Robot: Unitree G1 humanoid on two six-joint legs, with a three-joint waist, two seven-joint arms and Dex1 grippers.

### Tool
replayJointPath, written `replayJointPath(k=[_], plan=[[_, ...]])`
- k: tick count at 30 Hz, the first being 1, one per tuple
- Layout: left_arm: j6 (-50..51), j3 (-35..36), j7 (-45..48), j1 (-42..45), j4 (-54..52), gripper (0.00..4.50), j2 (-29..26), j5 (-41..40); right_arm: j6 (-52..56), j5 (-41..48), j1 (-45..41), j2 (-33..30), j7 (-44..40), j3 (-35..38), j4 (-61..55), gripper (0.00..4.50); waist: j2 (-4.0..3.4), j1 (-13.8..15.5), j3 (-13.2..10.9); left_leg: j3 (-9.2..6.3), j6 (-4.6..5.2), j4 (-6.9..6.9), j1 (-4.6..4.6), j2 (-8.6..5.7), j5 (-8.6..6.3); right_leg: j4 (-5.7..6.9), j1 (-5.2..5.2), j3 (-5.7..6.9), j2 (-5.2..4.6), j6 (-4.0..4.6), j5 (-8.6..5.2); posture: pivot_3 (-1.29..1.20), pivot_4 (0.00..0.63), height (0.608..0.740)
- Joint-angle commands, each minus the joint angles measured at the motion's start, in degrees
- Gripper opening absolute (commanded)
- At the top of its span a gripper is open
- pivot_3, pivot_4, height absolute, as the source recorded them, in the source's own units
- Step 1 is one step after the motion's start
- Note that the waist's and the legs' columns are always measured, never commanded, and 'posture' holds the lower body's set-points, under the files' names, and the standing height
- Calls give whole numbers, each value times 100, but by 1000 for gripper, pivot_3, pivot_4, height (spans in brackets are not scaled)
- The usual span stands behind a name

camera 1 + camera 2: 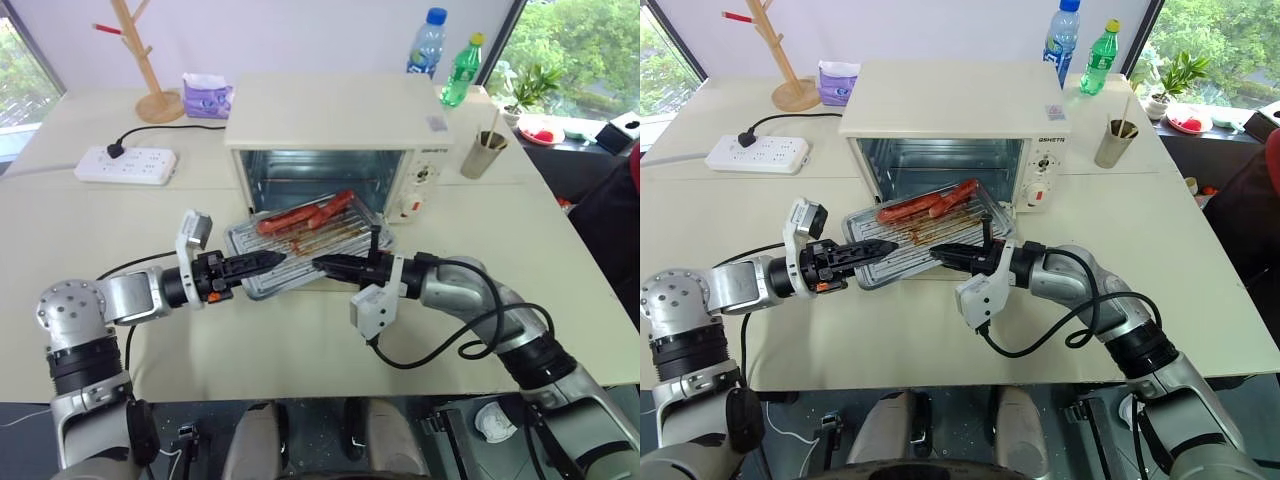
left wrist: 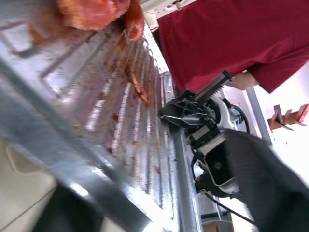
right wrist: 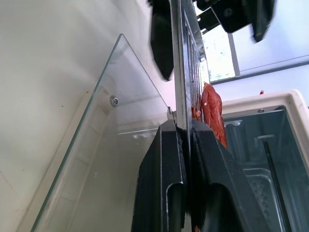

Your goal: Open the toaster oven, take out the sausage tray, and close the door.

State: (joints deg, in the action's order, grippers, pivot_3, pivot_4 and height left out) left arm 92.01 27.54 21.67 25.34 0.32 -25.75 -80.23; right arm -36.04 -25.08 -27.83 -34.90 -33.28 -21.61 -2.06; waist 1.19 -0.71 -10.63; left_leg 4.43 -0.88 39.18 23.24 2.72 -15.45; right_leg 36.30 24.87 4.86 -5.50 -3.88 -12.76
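Before the toaster oven (image 1: 340, 130), the sausage tray (image 1: 300, 250) sits pinched by the right hand (image 1: 322, 264), left hand (image 1: 278, 259) seemingly half-spread around its rim.

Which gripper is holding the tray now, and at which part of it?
The right gripper is shut on the sausage tray at its near edge. The left gripper is around the tray's left end, not clearly closed.
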Motion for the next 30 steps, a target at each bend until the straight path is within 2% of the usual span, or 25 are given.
replayJointPath(k=[1,4,18,23,24,26,29,30], plan=[[-36,-88,-181,-41,-107,1468,-64,-494,-137,11,-127,-33,94,183,-115,0,0,0,0,0,0,0,0,0,0,0,0,0,0,0,0,0,150,722],[-150,-186,-431,-80,-41,69,-107,-803,-184,9,-99,-70,108,205,-126,0,0,2,0,0,-2,0,0,0,1,0,0,0,0,0,0,0,150,722],[-1692,-1276,-2045,-614,-36,69,-710,-3110,-191,39,23,-241,45,315,-255,0,0,12,0,-3,-2,0,-5,0,1,-1,-5,-1,-5,1,0,0,150,722],[-2021,-1359,-2115,-837,-43,69,-847,-3277,103,479,203,-465,-294,435,-527,0,0,13,0,-3,-2,0,-5,-2,0,-1,-6,0,-5,1,0,0,150,722],[-2042,-1368,-2089,-888,-75,0,-863,-3277,154,586,246,-508,-363,457,-582,736,0,13,0,-2,-1,-1,-6,-2,0,-1,-6,0,-5,1,0,0,150,722],[-2093,-1382,-2032,-992,-143,0,-880,-3277,243,626,289,-579,-457,470,-662,1540,0,12,0,-1,3,-1,-6,-3,-2,-3,-8,1,-4,1,-1,0,150,722],[-2204,-1414,-1968,-1100,-218,0,-886,-3277,336,613,308,-624,-540,484,-721,3057,0,9,0,-1,14,-1,-7,-3,-8,-4,-7,1,-4,2,-1,0,150,722],[-2245,-1415,-1962,-1130,-235,0,-867,-3277,382,651,321,-624,-567,501,-744,3057,0,10,0,-1,16,-1,-7,-2,-9,-4,-8,1,-2,2,-1,0,150,722]])
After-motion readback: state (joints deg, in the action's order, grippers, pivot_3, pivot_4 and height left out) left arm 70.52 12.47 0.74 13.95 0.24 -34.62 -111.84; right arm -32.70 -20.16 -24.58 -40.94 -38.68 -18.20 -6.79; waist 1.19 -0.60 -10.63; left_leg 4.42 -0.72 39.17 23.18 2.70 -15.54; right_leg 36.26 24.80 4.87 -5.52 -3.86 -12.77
